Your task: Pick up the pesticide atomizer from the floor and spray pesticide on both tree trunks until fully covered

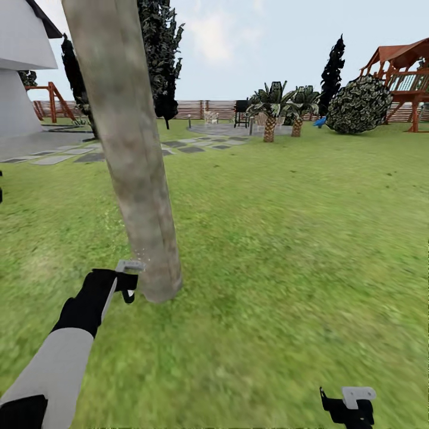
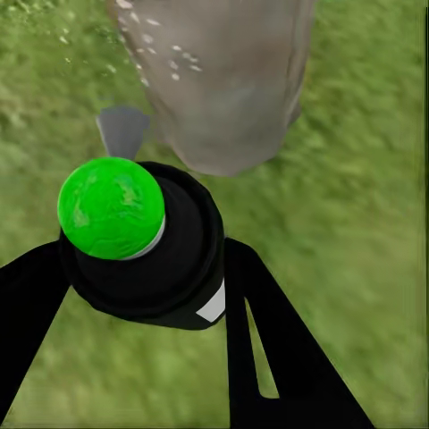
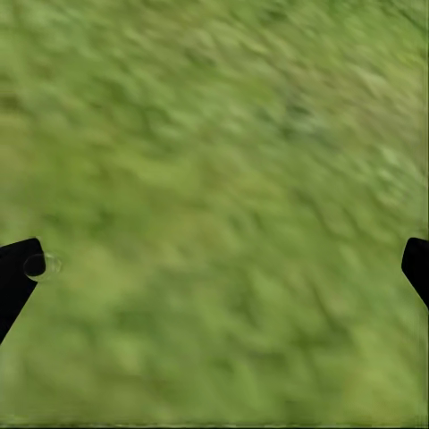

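The pesticide atomizer (image 2: 174,255), a black bottle with a bright green top, sits between the black fingers of my left gripper (image 2: 147,290), which is shut on it. In the head view that left gripper (image 1: 131,280) is low at the base of a thick pale grey-beige tree trunk (image 1: 134,161), almost touching it. Small white droplets speckle the trunk (image 2: 223,80) just ahead of the bottle. My right gripper (image 1: 348,404) hangs open over bare grass at the lower right, its fingertips (image 3: 18,268) wide apart.
Lawn (image 1: 298,238) stretches all around the trunk. Grey stepping stones (image 1: 89,156) and the white house (image 1: 21,71) lie far left. Palm-like plants (image 1: 271,113), a round bush (image 1: 360,104), a play tower (image 1: 405,71) and the slat fence (image 1: 196,108) stand far back.
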Available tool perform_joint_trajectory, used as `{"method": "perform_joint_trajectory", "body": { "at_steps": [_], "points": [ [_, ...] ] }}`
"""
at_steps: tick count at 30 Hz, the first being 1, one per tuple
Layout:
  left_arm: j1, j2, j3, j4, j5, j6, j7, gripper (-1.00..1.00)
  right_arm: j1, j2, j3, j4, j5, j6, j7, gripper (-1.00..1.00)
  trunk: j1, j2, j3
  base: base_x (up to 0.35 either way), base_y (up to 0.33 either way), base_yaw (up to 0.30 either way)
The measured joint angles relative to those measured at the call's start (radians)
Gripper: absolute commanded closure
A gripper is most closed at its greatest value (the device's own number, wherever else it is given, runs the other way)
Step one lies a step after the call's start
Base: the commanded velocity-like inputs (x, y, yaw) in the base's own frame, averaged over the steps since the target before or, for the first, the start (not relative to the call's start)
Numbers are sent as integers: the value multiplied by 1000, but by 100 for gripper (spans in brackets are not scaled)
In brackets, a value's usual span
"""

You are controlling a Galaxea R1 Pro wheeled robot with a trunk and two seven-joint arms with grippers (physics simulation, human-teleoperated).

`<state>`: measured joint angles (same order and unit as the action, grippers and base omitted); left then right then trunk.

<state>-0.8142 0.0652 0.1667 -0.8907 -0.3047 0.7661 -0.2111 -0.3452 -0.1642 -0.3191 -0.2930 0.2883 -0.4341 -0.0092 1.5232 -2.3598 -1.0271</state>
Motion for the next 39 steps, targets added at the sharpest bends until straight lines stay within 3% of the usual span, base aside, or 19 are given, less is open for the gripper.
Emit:
{"method": "perform_joint_trajectory", "body": {
  "at_steps": [3,6,10,13,20,30,39],
  "points": [
    [-22,-2,-1,-33,0,24,-1,100,0,0,0,0,0,0,0,-100,0,0,0,-21,5,0],
    [-94,5,-1,-49,0,109,-10,100,0,0,0,0,0,0,0,-100,0,0,0,-3,1,0],
    [-171,17,-1,-53,-1,164,-120,100,0,0,0,0,0,0,0,-100,0,0,0,0,0,0],
    [-203,19,-2,-54,-8,193,-143,100,0,0,0,0,-1,0,0,-100,0,0,0,0,0,0],
    [-204,43,-3,-56,-15,196,-143,100,0,0,0,0,-1,0,0,-100,0,0,0,19,-33,231],
    [-198,44,-3,-56,-13,196,-141,100,0,0,0,0,-1,0,-1,-100,0,0,0,72,-249,71],
    [-197,44,-3,-58,-15,196,-140,100,0,0,0,0,-1,0,-7,-100,0,0,0,-124,-251,0]
  ]
}}
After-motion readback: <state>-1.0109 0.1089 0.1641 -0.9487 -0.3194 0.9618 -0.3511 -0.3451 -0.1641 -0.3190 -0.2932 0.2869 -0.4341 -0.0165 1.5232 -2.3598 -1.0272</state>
